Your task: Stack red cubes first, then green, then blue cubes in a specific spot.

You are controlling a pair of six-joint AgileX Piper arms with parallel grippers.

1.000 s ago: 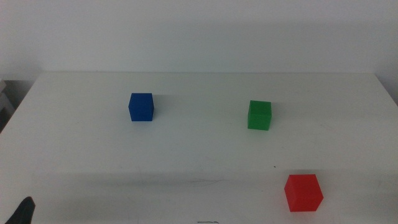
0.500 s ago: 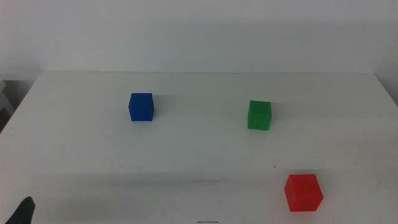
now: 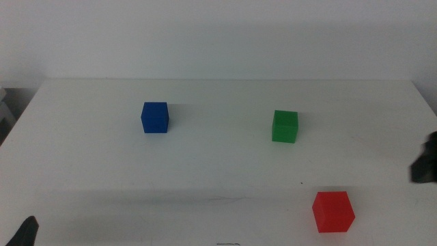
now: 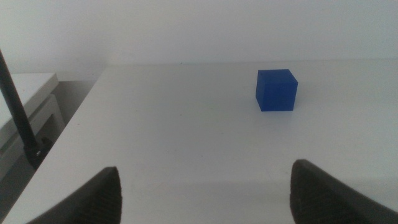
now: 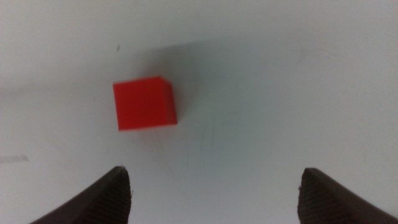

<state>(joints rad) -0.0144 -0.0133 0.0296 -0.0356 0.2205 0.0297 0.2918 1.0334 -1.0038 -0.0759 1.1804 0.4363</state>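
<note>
The red cube [image 3: 333,211] sits on the white table near the front right; it also shows in the right wrist view [image 5: 144,103], ahead of my open right gripper [image 5: 214,193] and apart from it. The right gripper [image 3: 425,164] shows at the right edge of the middle view. The green cube [image 3: 285,126] sits mid-right. The blue cube [image 3: 155,117] sits mid-left and shows in the left wrist view [image 4: 277,90]. My left gripper [image 4: 205,193] is open and empty, waiting at the front left corner [image 3: 26,234].
The white table [image 3: 218,171] ends at a white wall at the back. In the left wrist view a dark pole [image 4: 18,118] and a white shelf stand beyond the table's left edge.
My right gripper has come into the middle view at the right edge. The cubes and the left gripper have not moved.
</note>
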